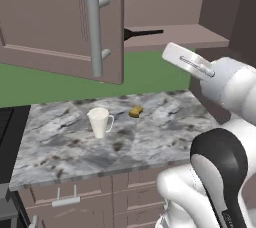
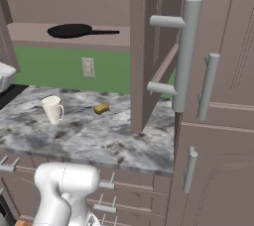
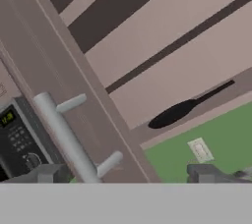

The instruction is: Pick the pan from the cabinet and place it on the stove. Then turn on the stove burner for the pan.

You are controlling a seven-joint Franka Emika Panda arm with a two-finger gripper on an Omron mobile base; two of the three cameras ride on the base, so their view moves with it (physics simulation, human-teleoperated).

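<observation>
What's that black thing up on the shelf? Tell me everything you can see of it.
It is the pan: a flat, round, all-black frying pan with a long, thin, straight handle. It lies level on the bottom shelf of the open cabinet, above the green wall, handle pointing right in the right base view. Nothing but the shelf touches it.

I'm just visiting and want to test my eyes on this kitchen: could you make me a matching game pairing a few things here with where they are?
Things:
1. pan
2. white mug
3. wall socket
4. silver bar handle

Places:
A. on the green wall
B. on the open cabinet door
C. on the cabinet shelf
D. on the marble counter

Pairs: 1-C, 2-D, 3-A, 4-B
</observation>
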